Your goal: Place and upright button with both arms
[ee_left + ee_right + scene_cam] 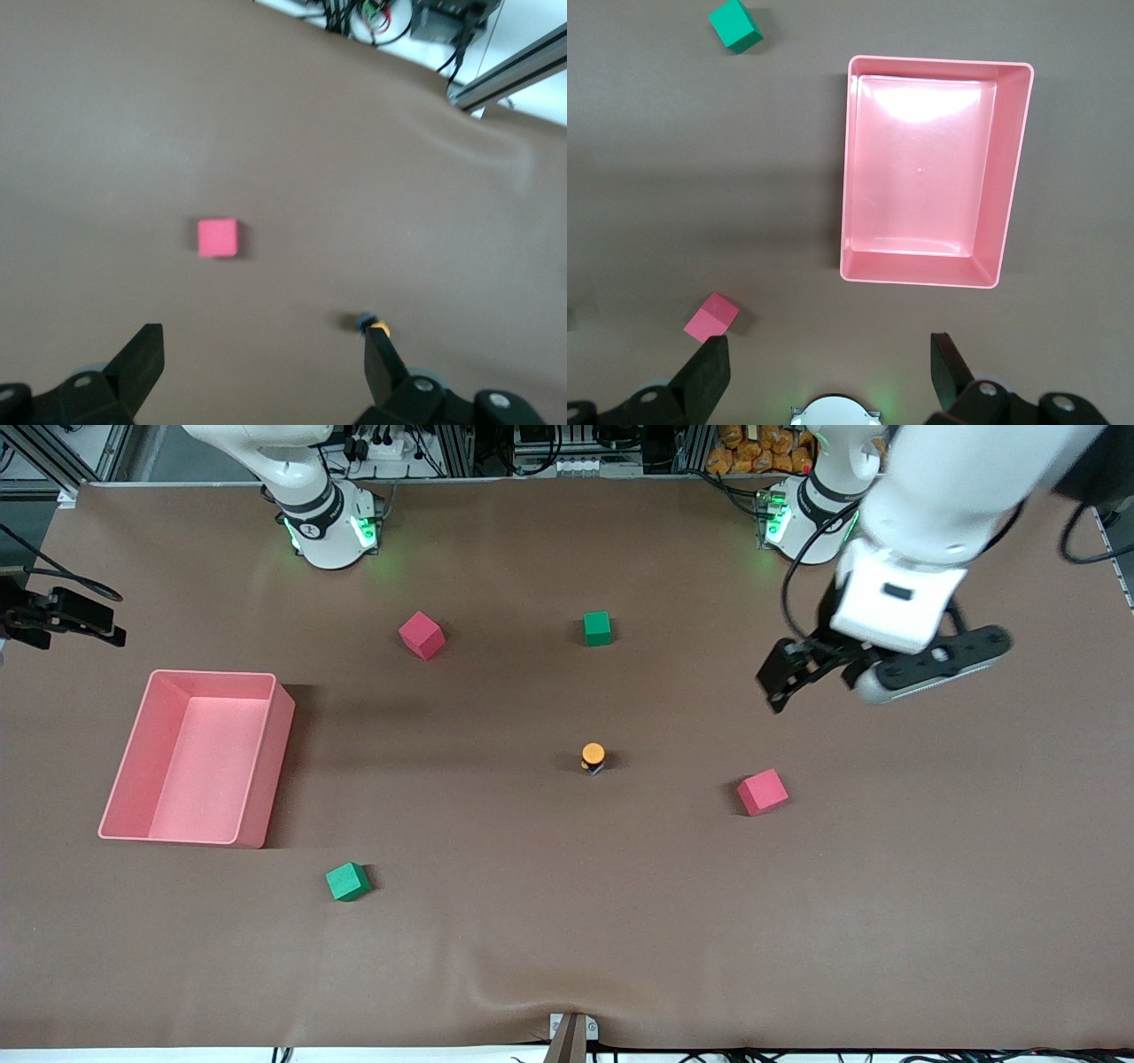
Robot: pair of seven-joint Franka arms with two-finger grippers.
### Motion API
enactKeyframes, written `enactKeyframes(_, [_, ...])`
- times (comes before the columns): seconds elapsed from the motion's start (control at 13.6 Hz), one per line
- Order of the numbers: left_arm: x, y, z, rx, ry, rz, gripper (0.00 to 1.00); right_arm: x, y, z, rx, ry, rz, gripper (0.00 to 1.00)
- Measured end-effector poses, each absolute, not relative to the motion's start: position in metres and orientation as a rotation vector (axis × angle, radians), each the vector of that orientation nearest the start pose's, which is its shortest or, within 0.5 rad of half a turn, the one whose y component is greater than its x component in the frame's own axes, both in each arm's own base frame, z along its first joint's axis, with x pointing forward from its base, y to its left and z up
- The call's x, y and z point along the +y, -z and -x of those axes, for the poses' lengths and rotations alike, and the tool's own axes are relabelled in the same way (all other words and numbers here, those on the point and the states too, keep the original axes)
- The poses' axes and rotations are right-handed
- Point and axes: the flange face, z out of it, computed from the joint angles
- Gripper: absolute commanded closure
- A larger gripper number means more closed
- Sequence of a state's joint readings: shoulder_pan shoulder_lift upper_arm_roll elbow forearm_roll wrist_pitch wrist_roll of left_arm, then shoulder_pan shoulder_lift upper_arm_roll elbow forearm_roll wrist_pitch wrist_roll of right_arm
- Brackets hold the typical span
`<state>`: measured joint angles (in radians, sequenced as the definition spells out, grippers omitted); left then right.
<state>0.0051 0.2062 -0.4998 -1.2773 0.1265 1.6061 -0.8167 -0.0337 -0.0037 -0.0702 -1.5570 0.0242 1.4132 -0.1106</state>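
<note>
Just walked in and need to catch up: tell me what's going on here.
Nothing is being held. The button stands upright on the table, orange cap up, mid-table. The left gripper hangs open above the table toward the left arm's end, near a red cube. The right gripper is open over the table beside the pink bin.

The left arm (939,496) reaches out from its base over the table, wrist tilted, and its gripper (780,682) hangs in the air with fingers (142,359) spread wide, holding nothing. The right gripper (828,367) is likewise spread and holds nothing.
</note>
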Motion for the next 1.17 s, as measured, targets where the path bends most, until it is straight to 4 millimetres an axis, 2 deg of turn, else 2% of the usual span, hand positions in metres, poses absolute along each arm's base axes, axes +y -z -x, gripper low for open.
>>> enactKeyframes(0.22, [-0.188, -0.690, -0.544, -0.516, 0.100, 3.153, 0.00, -0.053, -0.620, -0.533, -0.014, -0.212, 3.095, 0.00])
enactKeyframes(0.29, [-0.178, -0.700, -0.531, -0.500, 0.076, 3.140, 0.00, -0.053, -0.620, -0.533, -0.014, -0.212, 3.095, 0.00])
enactKeyframes(0.51, [-0.173, -0.718, -0.480, -0.450, 0.040, 3.087, 0.00, -0.053, -0.620, -0.533, -0.014, -0.212, 3.095, 0.00])
enactKeyframes(0.66, [-0.164, -0.721, -0.459, -0.369, 0.050, 3.077, 0.00, -0.053, -0.620, -0.533, -0.013, -0.212, 3.095, 0.00])
enactKeyframes(0.73, [-0.146, -0.723, -0.459, -0.318, 0.053, 3.083, 0.00, -0.053, -0.620, -0.533, -0.013, -0.212, 3.095, 0.00])
enactKeyframes(0.95, [-0.058, -0.719, -0.479, -0.182, 0.039, 3.121, 0.00, -0.053, -0.620, -0.533, -0.012, -0.212, 3.095, 0.00])
enactKeyframes(1.03, [-0.040, -0.717, -0.482, -0.136, 0.033, 3.126, 0.00, -0.053, -0.620, -0.533, -0.012, -0.212, 3.095, 0.00])
enactKeyframes(1.17, [-0.027, -0.712, -0.488, -0.075, 0.031, 3.127, 0.00, -0.053, -0.620, -0.533, -0.012, -0.212, 3.095, 0.00])
